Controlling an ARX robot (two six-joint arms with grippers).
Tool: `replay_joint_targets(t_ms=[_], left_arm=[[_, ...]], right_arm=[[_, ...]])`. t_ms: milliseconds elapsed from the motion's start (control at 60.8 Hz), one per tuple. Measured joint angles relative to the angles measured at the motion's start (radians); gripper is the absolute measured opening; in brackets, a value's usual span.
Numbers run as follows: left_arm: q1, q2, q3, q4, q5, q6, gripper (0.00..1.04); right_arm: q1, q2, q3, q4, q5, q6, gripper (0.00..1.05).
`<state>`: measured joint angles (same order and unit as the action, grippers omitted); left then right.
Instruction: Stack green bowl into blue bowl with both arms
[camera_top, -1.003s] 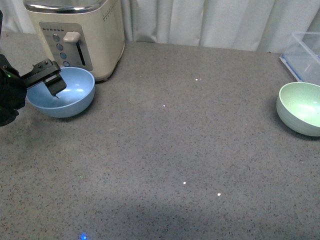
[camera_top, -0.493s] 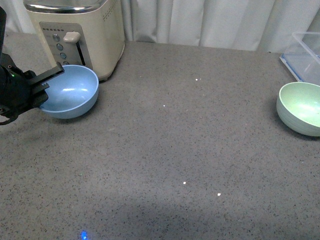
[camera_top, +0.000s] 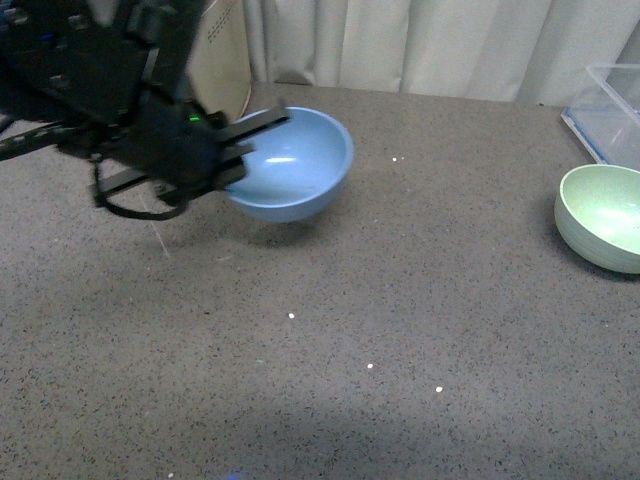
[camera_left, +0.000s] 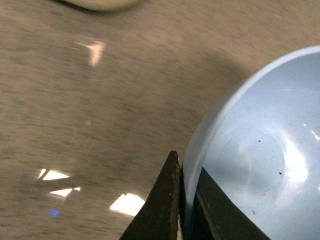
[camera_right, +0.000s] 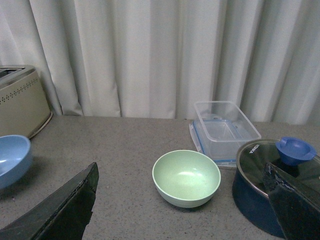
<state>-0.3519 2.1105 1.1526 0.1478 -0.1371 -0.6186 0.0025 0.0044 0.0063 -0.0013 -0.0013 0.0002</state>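
The blue bowl (camera_top: 300, 165) is light sky-blue, the green bowl (camera_top: 603, 225) pale mint. The tabletop (camera_top: 420, 310) is grey with dark speckles. The toaster (camera_right: 20, 100) is cream, the curtain (camera_top: 420, 45) off-white, the left gripper (camera_top: 262, 142) black.

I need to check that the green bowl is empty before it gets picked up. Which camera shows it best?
The right wrist view: the green bowl sits whole and near the middle, its empty inside visible. The front view cuts it off at the picture's right edge. The left wrist view shows the blue bowl, not the green one.
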Motion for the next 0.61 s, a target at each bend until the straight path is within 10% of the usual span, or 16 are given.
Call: replay_joint_targets(t_ms=[608], left_arm=[[-0.176, 0.119, 0.142, -0.113, -0.002, -0.038, 0.04]], right_arm=[[0.0, 0.0, 0.0, 0.0, 0.0, 0.0, 0.96]])
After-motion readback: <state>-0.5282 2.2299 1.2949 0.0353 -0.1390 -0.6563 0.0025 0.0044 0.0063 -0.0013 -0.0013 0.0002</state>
